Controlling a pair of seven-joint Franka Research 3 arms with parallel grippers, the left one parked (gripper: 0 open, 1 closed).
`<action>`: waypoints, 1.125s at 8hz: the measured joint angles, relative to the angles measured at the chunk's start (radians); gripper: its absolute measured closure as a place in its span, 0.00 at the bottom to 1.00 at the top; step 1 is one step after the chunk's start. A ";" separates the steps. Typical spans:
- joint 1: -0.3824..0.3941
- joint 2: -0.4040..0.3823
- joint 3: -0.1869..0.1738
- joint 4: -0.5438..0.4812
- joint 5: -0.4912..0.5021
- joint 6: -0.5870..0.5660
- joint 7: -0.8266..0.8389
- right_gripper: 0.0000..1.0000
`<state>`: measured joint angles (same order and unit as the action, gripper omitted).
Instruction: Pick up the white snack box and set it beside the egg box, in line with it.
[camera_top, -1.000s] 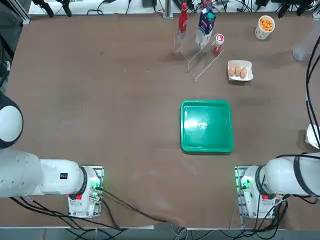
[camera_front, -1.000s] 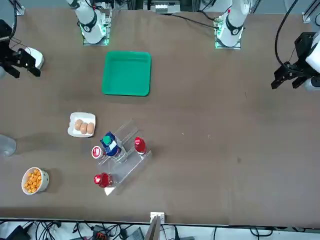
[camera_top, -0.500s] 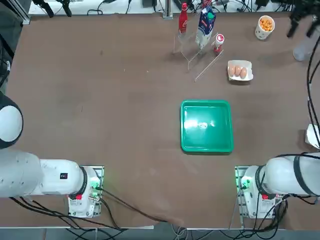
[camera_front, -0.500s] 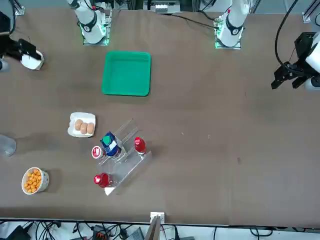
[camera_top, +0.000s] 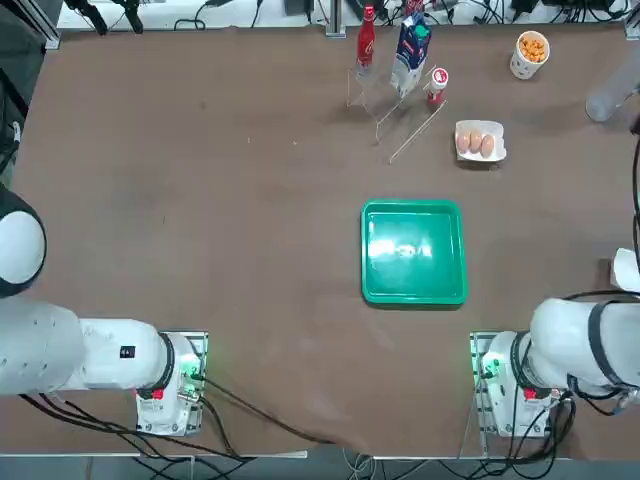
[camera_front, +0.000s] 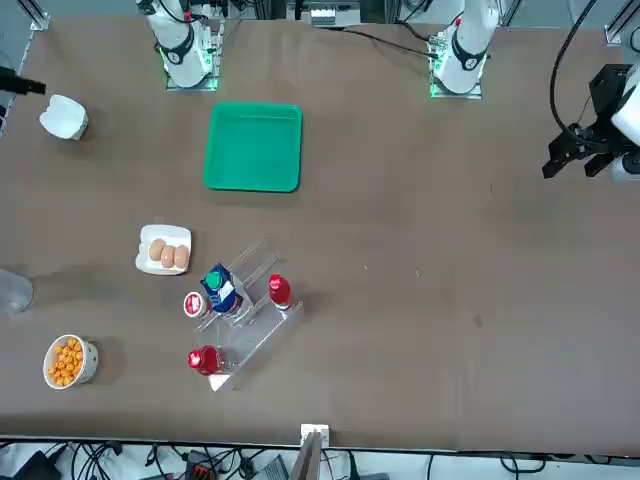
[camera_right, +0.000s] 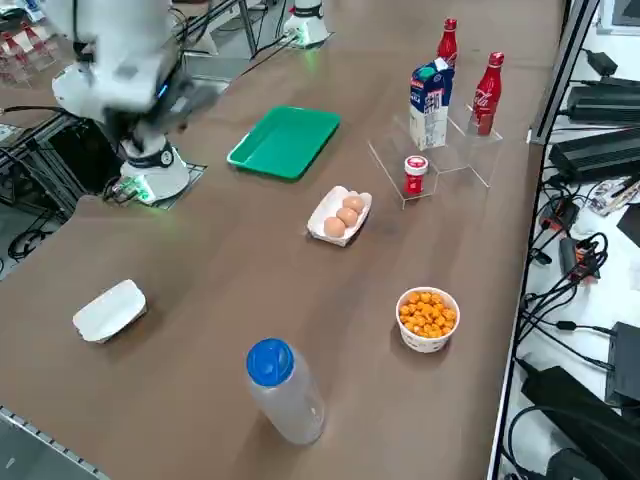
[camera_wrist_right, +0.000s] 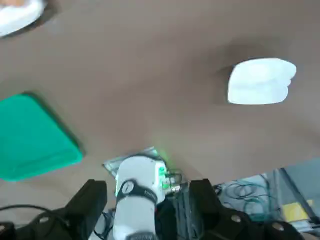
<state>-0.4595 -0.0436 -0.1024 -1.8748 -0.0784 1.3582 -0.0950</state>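
Observation:
The white snack box (camera_front: 63, 116) lies by itself near the table's right edge (camera_top: 628, 268), (camera_right: 110, 310), (camera_wrist_right: 261, 81). The egg box (camera_top: 480, 141) with brown eggs sits farther out, past the green tray (camera_front: 164, 250), (camera_right: 340, 215). My right gripper (camera_wrist_right: 147, 197) hangs high over the near right part of the table, open with nothing between its two dark fingers (camera_wrist_right: 90, 200). It is apart from the snack box. In the front view only a dark tip of my right gripper (camera_front: 18, 85) shows at the picture's edge, and my right arm (camera_right: 125, 55) is blurred.
A green tray (camera_top: 413, 252) lies in front of my right base. A clear rack (camera_top: 400, 95) holds red bottles and a carton. A cup of orange snacks (camera_right: 427, 318) and a clear blue-capped bottle (camera_right: 285, 390) stand at the far right.
My right gripper has swung away from above the snack box and come down out toward the table's right edge. The snack box stays where it lay.

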 joint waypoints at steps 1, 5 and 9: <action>-0.077 0.003 -0.003 -0.088 -0.007 0.102 -0.006 0.00; -0.247 0.015 0.002 -0.420 -0.087 0.560 -0.004 0.00; -0.441 0.104 0.002 -0.653 -0.091 1.094 -0.140 0.00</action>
<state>-0.9004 0.0599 -0.1008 -2.5280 -0.1695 2.4519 -0.2351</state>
